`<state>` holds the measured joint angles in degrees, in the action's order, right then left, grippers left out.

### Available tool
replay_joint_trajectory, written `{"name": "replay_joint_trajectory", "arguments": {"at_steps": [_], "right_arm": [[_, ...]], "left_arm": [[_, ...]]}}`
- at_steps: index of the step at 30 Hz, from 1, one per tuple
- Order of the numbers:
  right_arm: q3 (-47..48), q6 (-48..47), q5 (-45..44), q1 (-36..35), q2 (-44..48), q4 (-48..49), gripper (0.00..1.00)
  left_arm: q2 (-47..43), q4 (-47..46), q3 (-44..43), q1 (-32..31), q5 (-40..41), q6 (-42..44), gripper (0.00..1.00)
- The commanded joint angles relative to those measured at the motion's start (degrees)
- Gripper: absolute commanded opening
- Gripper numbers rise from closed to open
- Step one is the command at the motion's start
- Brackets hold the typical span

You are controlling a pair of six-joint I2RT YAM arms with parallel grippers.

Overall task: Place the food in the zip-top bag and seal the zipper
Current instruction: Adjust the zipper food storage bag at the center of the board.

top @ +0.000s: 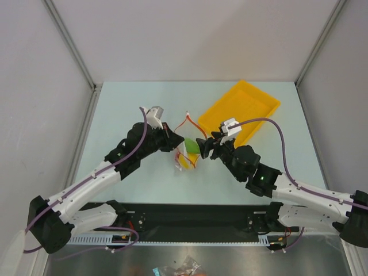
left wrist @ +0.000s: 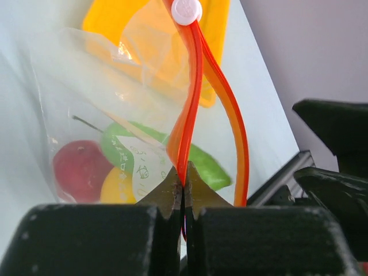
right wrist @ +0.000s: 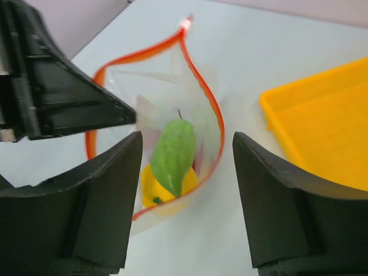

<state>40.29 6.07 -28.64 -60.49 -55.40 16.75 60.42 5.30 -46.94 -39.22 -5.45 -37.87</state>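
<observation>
The clear zip-top bag point(top: 187, 152) hangs mid-table with its mouth open. Inside lie the green vegetable point(right wrist: 172, 154), the yellow lemon point(right wrist: 154, 187) and the red fruit point(left wrist: 80, 168). The red-orange zipper point(right wrist: 202, 92) runs round the open mouth, with a white slider point(left wrist: 186, 10) at its far end. My left gripper point(left wrist: 184, 183) is shut on the zipper strip point(left wrist: 188, 126) and holds the bag's edge up. My right gripper point(right wrist: 187, 167) is open and empty, just to the right of the bag's mouth, its jaws short of the food.
An empty yellow tray point(top: 238, 111) lies tilted at the back right, close behind the bag and the right gripper; it also shows in the right wrist view point(right wrist: 325, 123). Grey walls stand at both sides.
</observation>
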Motion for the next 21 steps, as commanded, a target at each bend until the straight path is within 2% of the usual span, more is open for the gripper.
{"name": "replay_joint_trajectory", "arguments": {"at_steps": [1,6,9,12,21], "right_arm": [[3.3,6.48,0.32,2.9,-0.41,-7.34,0.67],[5.58,12.74,11.39,10.99,-2.69,-13.14,0.59],[6.63,15.72,20.96,15.65,-5.85,-13.94,0.59],[7.43,15.56,25.37,16.02,-7.79,-13.51,0.6],[7.34,15.2,28.03,15.67,-9.55,-11.91,0.56]], "left_arm": [[-3.9,-0.73,0.97,1.25,5.28,1.83,0.0],[-6.81,-0.82,2.46,1.6,10.28,2.27,0.0],[-6.55,-0.29,1.94,1.69,8.89,2.62,0.0],[-5.76,-0.47,1.5,1.69,7.31,2.8,0.0],[-3.21,-0.73,0.71,1.69,2.38,2.62,0.0]]}}
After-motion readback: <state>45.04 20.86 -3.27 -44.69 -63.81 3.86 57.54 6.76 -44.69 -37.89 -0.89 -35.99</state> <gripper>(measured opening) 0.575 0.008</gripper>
